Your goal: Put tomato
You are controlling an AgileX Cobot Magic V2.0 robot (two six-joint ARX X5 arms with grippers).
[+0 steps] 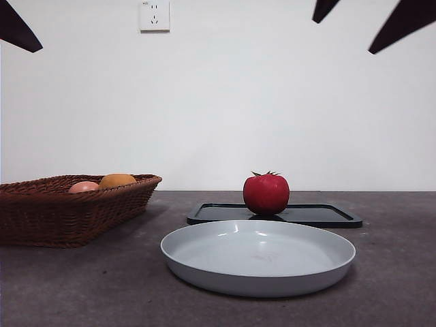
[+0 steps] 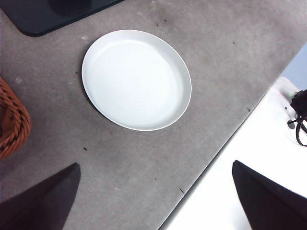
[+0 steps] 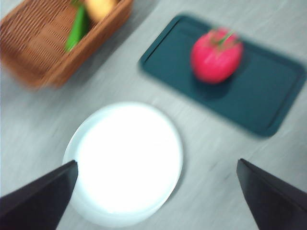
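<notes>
The tomato (image 1: 266,193) is glossy red with a green calyx. It sits upright on a flat black tray (image 1: 274,214) behind a pale round plate (image 1: 259,257). The right wrist view is blurred and shows the tomato (image 3: 217,55) on the tray (image 3: 249,96) beyond the plate (image 3: 125,158). My right gripper (image 3: 156,201) is open and empty, high above the table. My left gripper (image 2: 153,201) is open and empty, high above the plate (image 2: 136,79) near the table's edge. In the front view the arms show only as black tips at the top corners.
A brown wicker basket (image 1: 68,208) stands at the left with an orange fruit (image 1: 117,180) and a pinkish fruit (image 1: 84,187) in it. The right wrist view shows a green item (image 3: 76,28) in the basket (image 3: 43,52). A wall socket (image 1: 154,15) is behind.
</notes>
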